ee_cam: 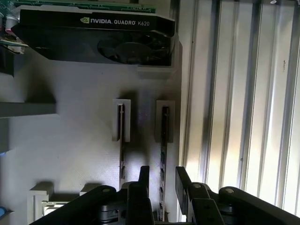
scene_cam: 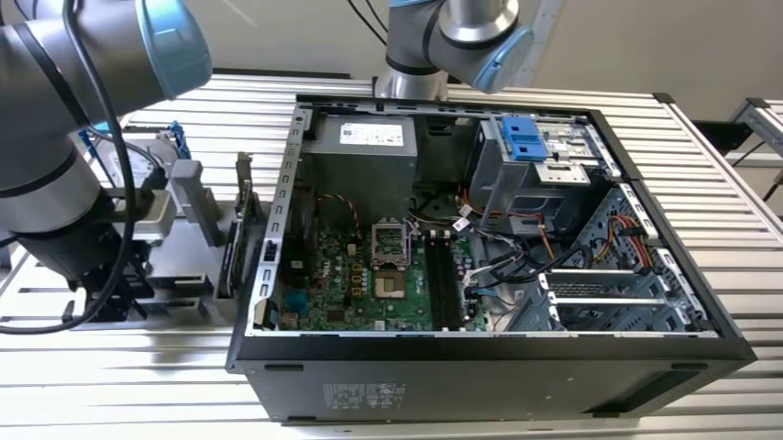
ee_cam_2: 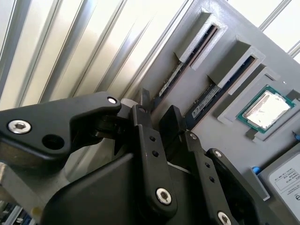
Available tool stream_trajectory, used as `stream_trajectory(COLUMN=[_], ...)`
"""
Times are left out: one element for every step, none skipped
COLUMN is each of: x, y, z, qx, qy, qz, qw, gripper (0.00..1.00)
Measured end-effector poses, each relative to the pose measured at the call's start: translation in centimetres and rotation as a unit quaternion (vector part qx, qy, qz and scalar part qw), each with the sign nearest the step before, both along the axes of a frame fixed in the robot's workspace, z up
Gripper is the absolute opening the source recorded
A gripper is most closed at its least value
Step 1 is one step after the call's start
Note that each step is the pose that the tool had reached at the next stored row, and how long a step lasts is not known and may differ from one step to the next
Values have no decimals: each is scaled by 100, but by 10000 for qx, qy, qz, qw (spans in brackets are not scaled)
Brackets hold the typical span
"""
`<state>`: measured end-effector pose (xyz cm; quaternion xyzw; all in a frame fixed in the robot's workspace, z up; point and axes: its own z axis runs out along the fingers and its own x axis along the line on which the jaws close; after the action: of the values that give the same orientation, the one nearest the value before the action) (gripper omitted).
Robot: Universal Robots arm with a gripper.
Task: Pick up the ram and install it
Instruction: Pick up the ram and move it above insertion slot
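Spread fingers (ee_cam: 143, 187) over ram (ee_cam: 164, 129) — on edge in grey holder (ee_cam: 70, 150)

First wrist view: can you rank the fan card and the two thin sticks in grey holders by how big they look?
1. Fan card, clearly largest.
2. The two others look alike: the stick between the gripper's fingers and its neighbour, both partly hidden, so I won't rank them.

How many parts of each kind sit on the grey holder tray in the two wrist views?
RAM sticks: 2
Graphics card: 1
Processor chip: 1
Hard drive: 1
Total: 5
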<state>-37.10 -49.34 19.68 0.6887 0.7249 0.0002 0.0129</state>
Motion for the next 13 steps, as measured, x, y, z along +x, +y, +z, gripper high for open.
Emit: stream_trajectory(x=[0, 0, 0, 0, 0, 0, 0, 0, 0, 0, 0, 0, 0], y=[-1, -1, -1, -1, -1, -1, -1, -1, -1, -1, -1, -1, -1], z=[-2, -3, -4, -4, -4, -4, -4, -4, -4, -4, -4, -4, -4], qx=[0, 0, -4, -8, -9, -9, -9, -10, -10, -11, -11, -11, -12], qy=[0, 0, 0, 0, 0, 0, 0, 0, 0, 0, 0, 0, 0], qz=[0, 0, 0, 0, 0, 0, 0, 0, 0, 0, 0, 0, 0], qw=[10000, 10000, 10000, 10000, 10000, 10000, 10000, 10000, 10000, 10000, 10000, 10000, 10000], gripper=[100, 100, 100, 100, 100, 100, 100, 100, 100, 100, 100, 100, 100])
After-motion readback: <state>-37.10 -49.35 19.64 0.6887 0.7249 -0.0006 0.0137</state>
